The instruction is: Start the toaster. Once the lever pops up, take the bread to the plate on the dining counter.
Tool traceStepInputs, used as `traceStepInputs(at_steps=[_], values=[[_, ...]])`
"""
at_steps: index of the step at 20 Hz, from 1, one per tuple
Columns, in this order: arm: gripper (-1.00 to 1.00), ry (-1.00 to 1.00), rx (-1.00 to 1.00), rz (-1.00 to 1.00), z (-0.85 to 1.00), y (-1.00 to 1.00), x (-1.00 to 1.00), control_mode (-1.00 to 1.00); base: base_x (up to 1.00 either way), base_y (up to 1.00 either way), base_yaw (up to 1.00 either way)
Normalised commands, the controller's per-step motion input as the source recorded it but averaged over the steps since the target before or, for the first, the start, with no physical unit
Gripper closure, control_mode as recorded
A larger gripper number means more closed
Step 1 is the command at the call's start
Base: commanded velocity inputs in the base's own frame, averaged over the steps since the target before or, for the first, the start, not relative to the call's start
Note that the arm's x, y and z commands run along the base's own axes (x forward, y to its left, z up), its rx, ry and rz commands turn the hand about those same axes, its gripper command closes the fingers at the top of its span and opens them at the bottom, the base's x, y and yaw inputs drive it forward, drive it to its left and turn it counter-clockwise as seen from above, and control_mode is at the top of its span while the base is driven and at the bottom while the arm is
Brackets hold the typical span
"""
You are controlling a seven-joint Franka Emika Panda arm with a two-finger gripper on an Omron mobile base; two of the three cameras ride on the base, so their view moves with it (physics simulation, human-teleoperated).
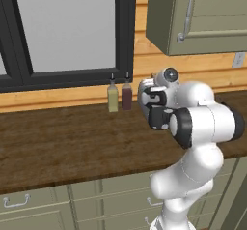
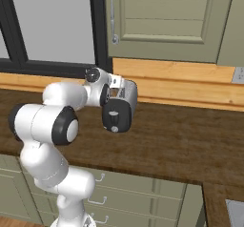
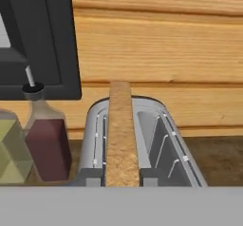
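Note:
The silvery-grey toaster (image 3: 161, 139) stands on the dark wood worktop against the plank wall, with its dark end facing the arm (image 2: 114, 116). The bread (image 3: 119, 125), a tan slice seen edge-on, stands upright in the toaster's left slot and rises above its top. My gripper (image 3: 121, 176) is right over the toaster. Its fingertips (image 3: 89, 176) sit on either side of the slice's near end, shut on the bread. In the left base view the arm hides most of the toaster (image 1: 144, 96). The plate and the dining counter are out of view.
Two sauce bottles stand just left of the toaster, one olive (image 1: 112, 98) and one dark red (image 1: 127, 96). A dark window frame (image 3: 52, 40) rises behind them. An olive wall cabinet (image 1: 202, 16) hangs above. The worktop (image 1: 62, 142) runs wide to the left.

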Motion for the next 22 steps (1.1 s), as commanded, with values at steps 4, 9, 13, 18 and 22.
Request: traceStepInputs(at_steps=[4,9,13,18,22], values=[[1.0,-0.2,0.0,0.0,0.63,0.21,-0.39,-1.0,0.0,0.0,0.0],[1.0,-0.14,0.0,0.0,0.8,0.27,-0.47,-1.0,0.0,0.0,0.0],[1.0,-0.01,0.01,0.0,0.61,0.44,-0.66,-1.0,0.0,0.0,0.0],[1.0,0.04,0.01,0.0,0.51,0.22,-0.86,-1.0,0.0,0.0,0.0],[1.0,0.12,0.03,0.0,0.5,0.0,-0.96,-1.0,0.0,0.0,0.0]])
